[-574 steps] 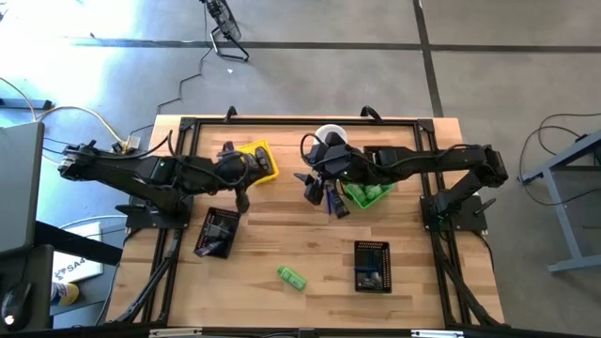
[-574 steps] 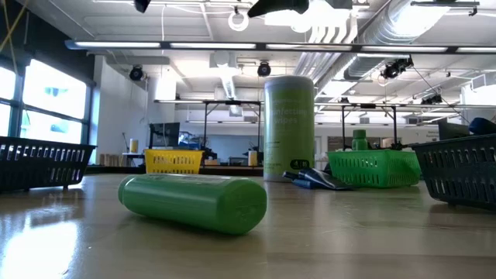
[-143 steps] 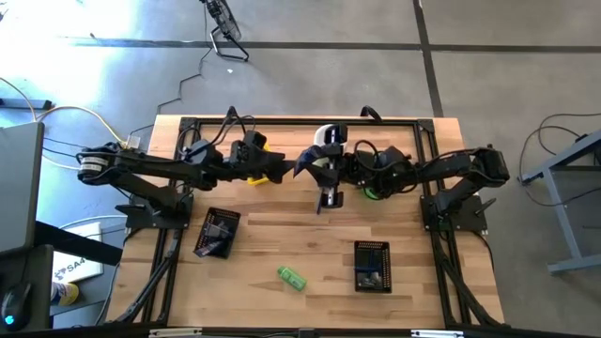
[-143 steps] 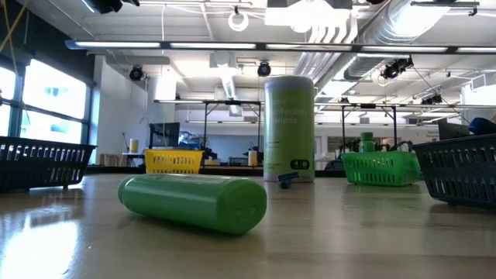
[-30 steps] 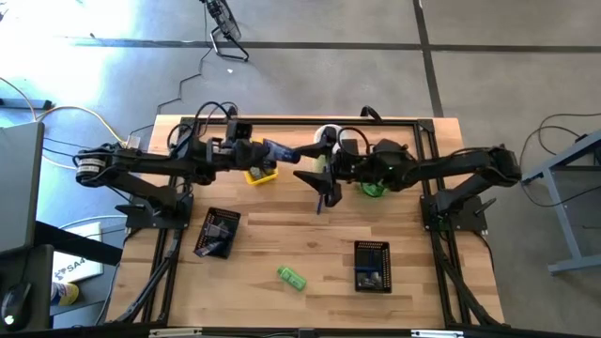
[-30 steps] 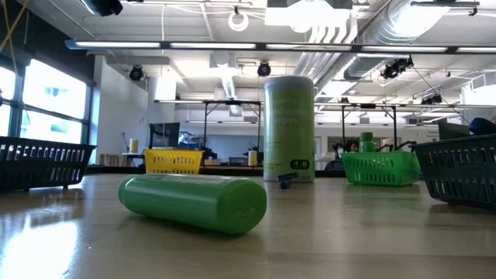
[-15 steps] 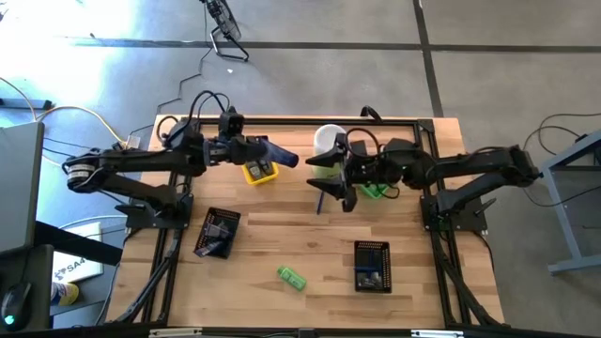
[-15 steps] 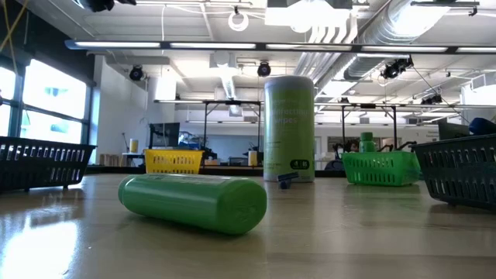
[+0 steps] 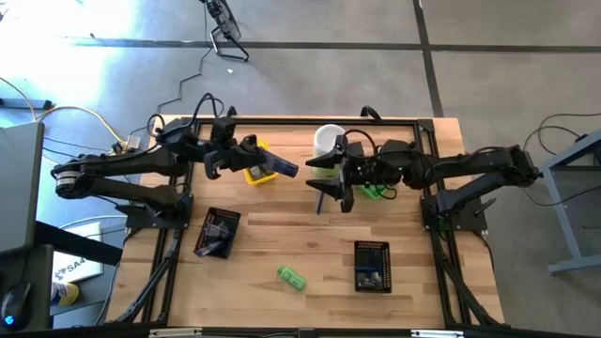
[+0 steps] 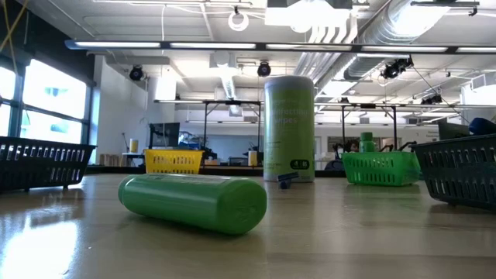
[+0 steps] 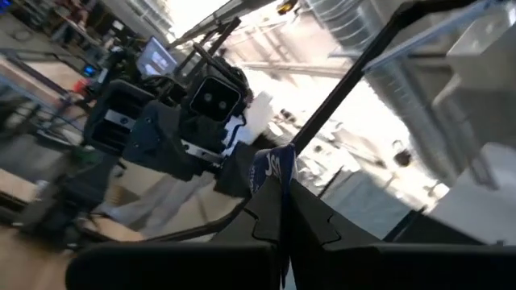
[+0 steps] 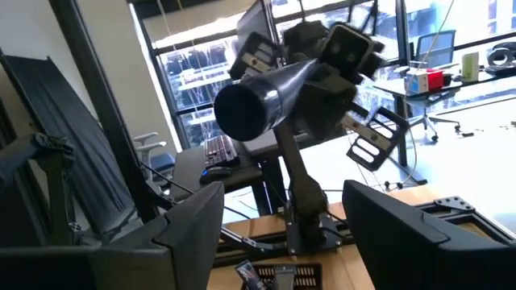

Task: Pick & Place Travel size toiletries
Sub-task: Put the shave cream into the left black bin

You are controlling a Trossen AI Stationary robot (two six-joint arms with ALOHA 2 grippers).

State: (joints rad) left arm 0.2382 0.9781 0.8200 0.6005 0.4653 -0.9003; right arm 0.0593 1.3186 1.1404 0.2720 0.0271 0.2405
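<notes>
Transfer step, as I read it: left gripper [image 9: 282,168] clamped on a navy packet [image 11: 268,171], raised by the yellow tray [image 9: 257,172] near the table's back edge. Right gripper [image 9: 333,194] mid-table, fingers apart, empty. Next: lower the packet into the tray
</notes>
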